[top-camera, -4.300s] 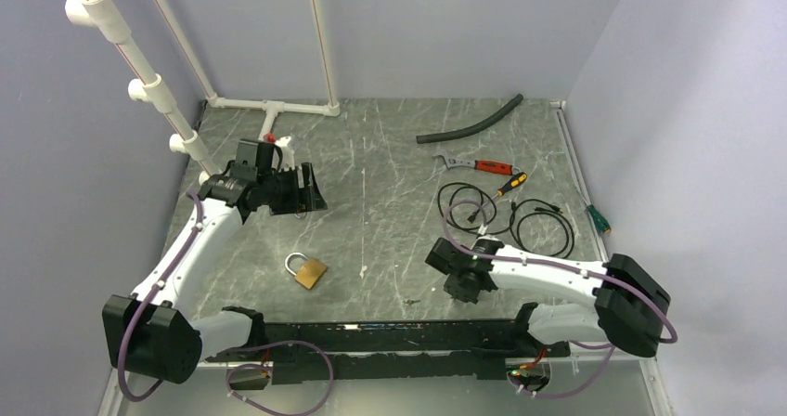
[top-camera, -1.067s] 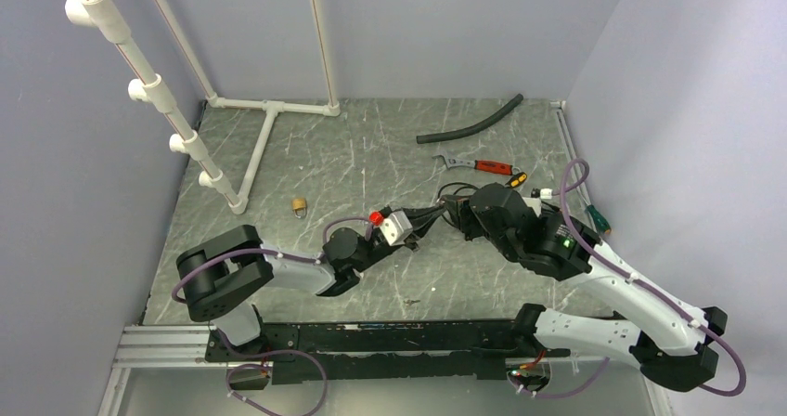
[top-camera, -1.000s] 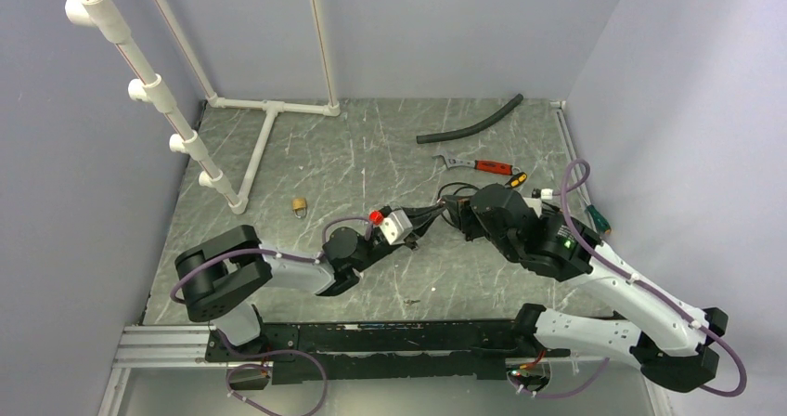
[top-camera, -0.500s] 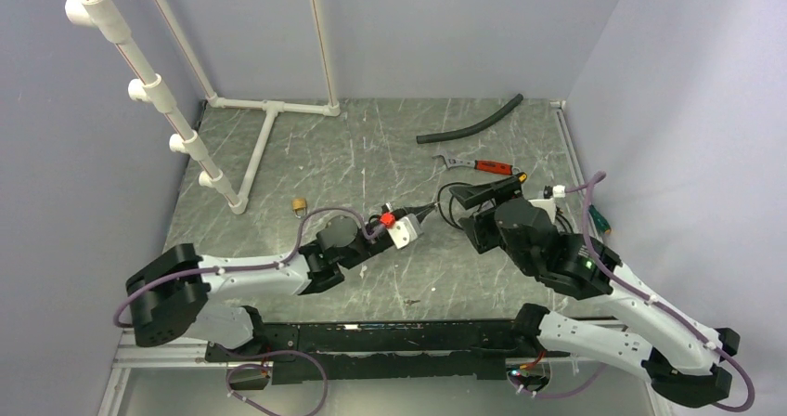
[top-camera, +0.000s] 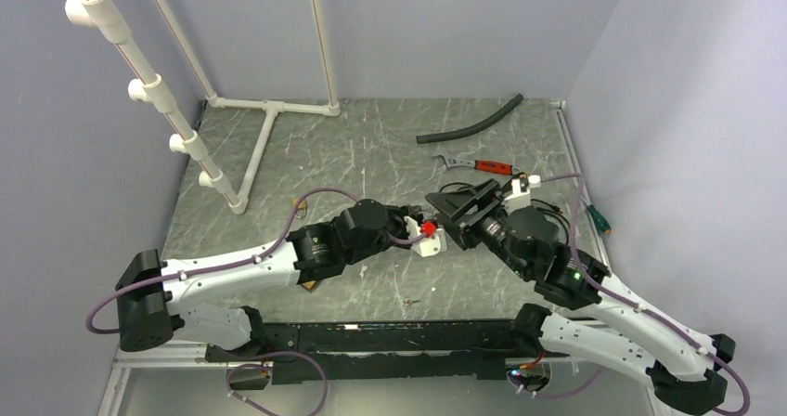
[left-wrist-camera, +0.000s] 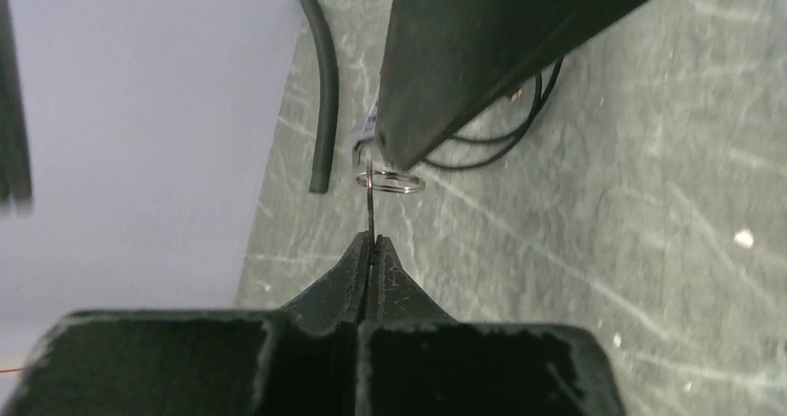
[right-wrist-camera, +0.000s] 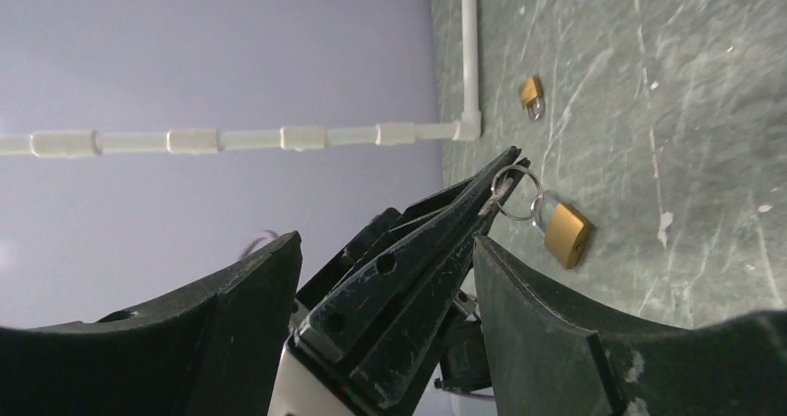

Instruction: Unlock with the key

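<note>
**A:** Picking out the left hand (left-wrist-camera: 373, 241) at mid-table, pinched fully shut on the key (left-wrist-camera: 371, 214). Holding it edge-on, up off the table (left-wrist-camera: 650, 249), with the small ring (left-wrist-camera: 391, 183) poking out past the fingertips.

**B:** Confirming that from the other wrist. Finding the right hand (right-wrist-camera: 386, 241) spread wide open, gripping nothing, straddling those closed left fingers with a gap on either side.

**A:** Touching the ring at all?

**B:** Cannot tell. Seeing one right finger looming just above the ring in the left wrist view, very close.

**A:** And the lock?

**B:** Spotting a brass padlock (right-wrist-camera: 565, 234) lying on the table beside the left arm, apart from both hands. From overhead, mostly tucked under that arm. Spotting a second, smaller padlock (right-wrist-camera: 531, 95) farther off, near a white pipe (right-wrist-camera: 469, 54).

**A:** Noting a black hose (left-wrist-camera: 322, 91) by the far wall, and loops of black cable (left-wrist-camera: 501, 133) on the table beyond the right finger.
</note>
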